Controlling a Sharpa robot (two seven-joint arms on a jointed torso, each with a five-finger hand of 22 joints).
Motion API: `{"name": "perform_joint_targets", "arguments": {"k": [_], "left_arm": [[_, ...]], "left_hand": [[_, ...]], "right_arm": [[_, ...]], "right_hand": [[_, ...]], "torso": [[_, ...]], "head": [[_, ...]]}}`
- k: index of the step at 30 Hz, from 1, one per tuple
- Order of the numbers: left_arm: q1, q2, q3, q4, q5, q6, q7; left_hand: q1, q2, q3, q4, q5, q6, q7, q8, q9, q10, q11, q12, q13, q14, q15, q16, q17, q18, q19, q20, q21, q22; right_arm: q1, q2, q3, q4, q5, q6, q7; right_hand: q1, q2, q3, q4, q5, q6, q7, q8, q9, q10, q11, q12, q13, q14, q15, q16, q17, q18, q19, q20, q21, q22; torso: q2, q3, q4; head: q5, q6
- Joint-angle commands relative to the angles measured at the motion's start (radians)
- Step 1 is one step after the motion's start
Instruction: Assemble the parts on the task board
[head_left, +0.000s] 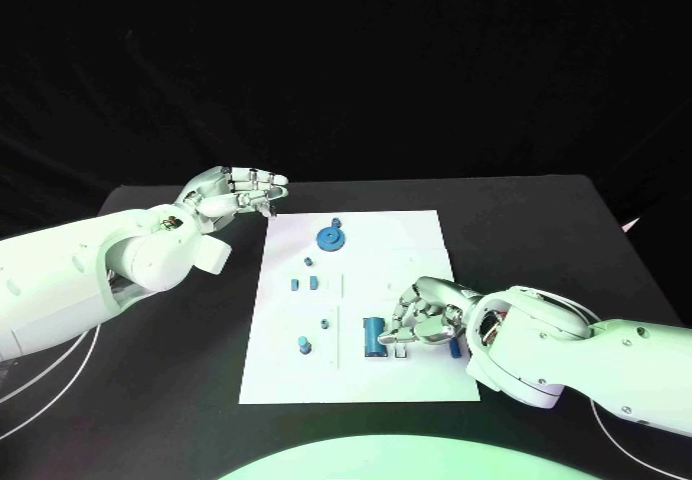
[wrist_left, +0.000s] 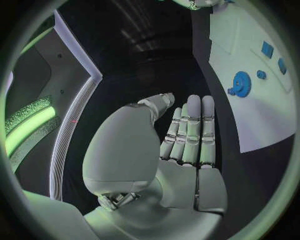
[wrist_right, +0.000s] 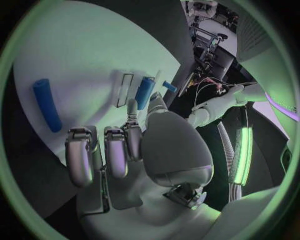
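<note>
Step in hand, you'd judge: right hand (head_left: 421, 318), fingers curled but holding nothing, beside blue cylinder (head_left: 374, 335) on board (head_left: 411, 385); left hand (head_left: 231, 192) idle, empty; next, grasp the other blue cylinder, at the board's right edge.

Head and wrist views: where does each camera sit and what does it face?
Head view: above, facing down at the board; both arms, left hand, right hand.
Left wrist view: behind the left hand, toward the gear.
Right wrist view: behind the right hand, over the board.
Shared: board.
</note>
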Motion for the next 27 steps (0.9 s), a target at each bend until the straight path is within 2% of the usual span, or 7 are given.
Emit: {"name": "perform_joint_targets", "arguments": {"k": [1,4,8,10,14,20,27], "left_arm": [[0.001,0.002,0.001,0.002,0.003,0.011,0.010],[0.001,0.003,0.001,0.002,0.003,0.008,0.016],[0.001,0.003,0.001,0.002,0.003,0.004,0.023],[0.001,0.003,0.000,0.002,0.003,0.003,0.026],[0.000,0.004,0.000,0.004,0.003,0.003,0.029],[0.000,0.004,-0.001,0.005,0.003,0.003,0.031],[-0.001,0.005,-0.002,0.005,0.004,0.005,0.032]], "left_hand": [[-0.009,0.000,-0.002,0.003,-0.002,-0.007,0.041,0.004,-0.001,-0.007,0.003,0.004,-0.002,-0.004,0.004,0.004,-0.001,0.013,0.000,0.008,-0.004,-0.001],[-0.009,0.000,-0.002,0.003,-0.002,-0.007,0.041,0.004,-0.001,-0.007,0.003,0.004,-0.002,-0.004,0.004,0.004,-0.001,0.013,0.000,0.008,-0.004,-0.001],[-0.010,0.000,-0.002,0.004,-0.002,-0.008,0.041,0.007,-0.001,-0.008,0.003,0.007,-0.002,-0.004,0.004,0.005,-0.001,0.013,0.001,0.008,-0.006,-0.002],[-0.010,0.000,-0.002,0.004,-0.002,-0.008,0.041,0.007,-0.001,-0.008,0.003,0.007,-0.002,-0.004,0.004,0.005,-0.001,0.013,0.001,0.008,-0.006,-0.002],[-0.010,0.000,-0.002,0.004,-0.002,-0.008,0.041,0.007,-0.001,-0.008,0.003,0.007,-0.002,-0.004,0.004,0.005,-0.001,0.013,0.001,0.008,-0.006,-0.002],[-0.010,-0.001,-0.003,0.004,-0.002,-0.008,0.041,0.008,-0.001,-0.008,0.003,0.008,-0.002,-0.004,0.004,0.005,-0.001,0.013,0.001,0.008,-0.007,-0.003],[-0.010,-0.001,-0.003,0.004,-0.002,-0.008,0.041,0.008,-0.001,-0.008,0.003,0.008,-0.002,-0.004,0.004,0.005,-0.001,0.013,0.001,0.008,-0.007,-0.003]], "right_arm": [[0.000,-0.014,0.000,0.007,-0.003,-0.057,0.028],[0.010,-0.048,0.002,0.017,0.031,-0.078,0.027],[0.029,-0.092,0.002,0.027,0.059,-0.073,0.018],[0.037,-0.118,0.003,0.032,0.058,-0.064,0.013],[0.046,-0.163,0.003,0.039,0.016,-0.023,-0.002],[0.042,-0.223,0.000,0.063,-0.080,0.055,-0.034],[0.024,-0.272,-0.003,0.089,-0.179,0.077,-0.062]], "right_hand": [[0.032,0.021,0.001,0.004,-0.007,-0.014,0.007,-0.010,-0.004,0.027,0.000,-0.011,0.107,0.095,0.000,-0.002,0.211,-0.002,0.081,-0.002,-0.009,0.247],[0.027,0.021,0.002,0.004,-0.007,-0.028,0.015,-0.024,-0.008,0.025,0.007,-0.014,0.106,0.094,0.005,-0.003,0.208,-0.001,0.079,0.002,-0.015,0.246],[0.027,0.020,0.003,0.003,-0.008,-0.033,0.018,-0.030,-0.011,0.024,0.009,-0.016,0.105,0.094,0.008,-0.003,0.209,-0.001,0.079,0.004,-0.014,0.246],[0.027,0.019,0.003,0.003,-0.009,-0.035,0.019,-0.033,-0.012,0.024,0.010,-0.017,0.105,0.094,0.009,-0.003,0.208,-0.001,0.079,0.005,-0.015,0.245],[0.027,0.012,0.002,0.002,-0.018,-0.038,0.023,-0.042,-0.015,0.020,0.014,-0.026,0.101,0.093,0.012,-0.005,0.204,0.000,0.077,0.008,-0.019,0.244],[0.038,0.001,0.008,0.002,-0.017,-0.051,0.035,-0.075,-0.028,0.002,0.023,-0.075,0.077,0.089,0.020,-0.014,0.187,0.005,0.067,0.016,-0.041,0.238],[0.037,-0.002,0.010,0.003,-0.027,-0.047,0.036,-0.083,-0.031,0.002,0.026,-0.075,0.077,0.089,0.022,-0.015,0.186,0.004,0.068,0.019,-0.038,0.239]], "torso": [[-0.001,0.0005,0.0001],[-0.001,0.0007,0.0000],[0.000,0.0003,-0.0018],[-0.001,0.0005,-0.0023],[0.000,0.0009,-0.0010],[0.000,0.0008,-0.0005],[0.000,0.0004,0.0004]], "head": [[-0.005,0.002],[-0.011,0.003],[-0.019,0.007],[-0.022,0.008],[-0.037,0.009],[-0.054,0.009],[-0.056,0.009]]}}
